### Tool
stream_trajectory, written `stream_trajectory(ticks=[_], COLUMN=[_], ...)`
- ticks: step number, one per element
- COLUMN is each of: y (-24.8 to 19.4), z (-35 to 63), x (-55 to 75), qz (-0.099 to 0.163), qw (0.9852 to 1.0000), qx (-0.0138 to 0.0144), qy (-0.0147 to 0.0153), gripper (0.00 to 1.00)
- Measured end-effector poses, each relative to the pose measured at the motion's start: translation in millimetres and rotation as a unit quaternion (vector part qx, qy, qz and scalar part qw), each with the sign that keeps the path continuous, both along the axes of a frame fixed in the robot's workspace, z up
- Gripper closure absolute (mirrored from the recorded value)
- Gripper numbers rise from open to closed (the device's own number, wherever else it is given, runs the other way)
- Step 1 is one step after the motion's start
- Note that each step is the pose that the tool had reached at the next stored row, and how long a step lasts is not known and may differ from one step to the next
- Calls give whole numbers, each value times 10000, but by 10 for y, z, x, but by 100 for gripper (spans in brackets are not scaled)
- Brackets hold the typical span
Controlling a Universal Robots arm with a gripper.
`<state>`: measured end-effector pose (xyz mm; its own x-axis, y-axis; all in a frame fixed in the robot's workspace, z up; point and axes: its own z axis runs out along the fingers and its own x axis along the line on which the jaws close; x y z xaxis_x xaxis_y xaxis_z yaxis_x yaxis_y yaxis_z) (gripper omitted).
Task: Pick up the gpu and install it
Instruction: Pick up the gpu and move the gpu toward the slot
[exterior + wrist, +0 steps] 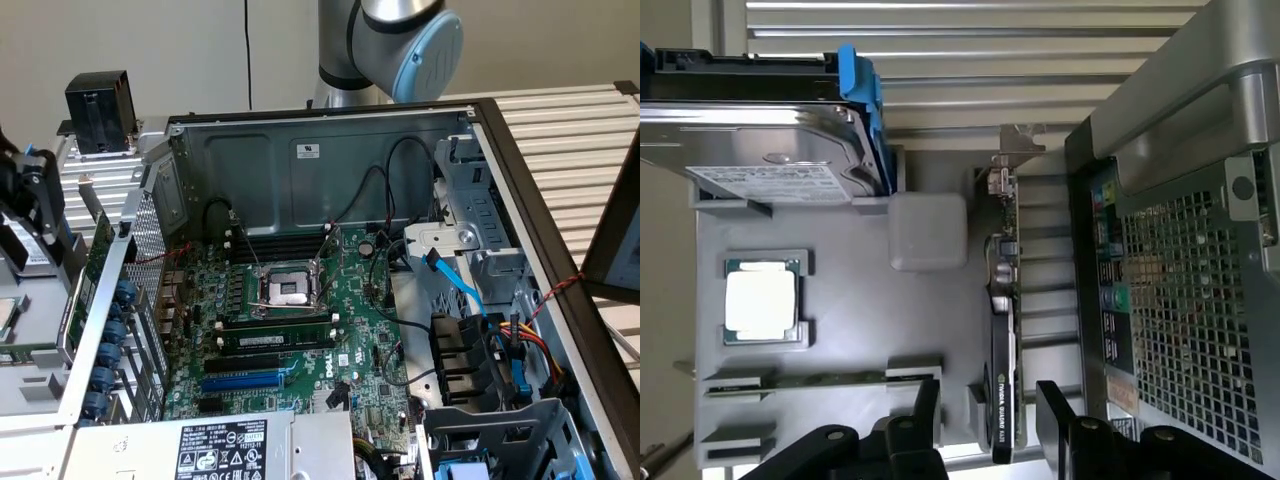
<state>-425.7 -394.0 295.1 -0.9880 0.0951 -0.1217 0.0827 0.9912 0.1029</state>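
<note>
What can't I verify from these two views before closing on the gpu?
- Wrist view: the gpu stands edge-on between the open gripper's fingers, so its cooler face and connector edge are hidden.
- Wrist view: the hard drive is cut off by the picture's edge.
- Exterior view: the power supply covers the motherboard's near edge, so the slots there cannot be fully seen.
</note>
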Motion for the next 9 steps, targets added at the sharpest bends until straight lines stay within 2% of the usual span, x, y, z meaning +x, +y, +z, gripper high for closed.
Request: stream_trajectory(ticks=[4, 7, 9], y=[44, 73, 76], z=[-44, -71, -102], x=[71, 88, 89], qz=[-11, -18, -30], qw=[10000, 10000, 10000], qx=[-4, -41, -46], qy=[-3, -3, -6], gripper=[49, 49, 49])
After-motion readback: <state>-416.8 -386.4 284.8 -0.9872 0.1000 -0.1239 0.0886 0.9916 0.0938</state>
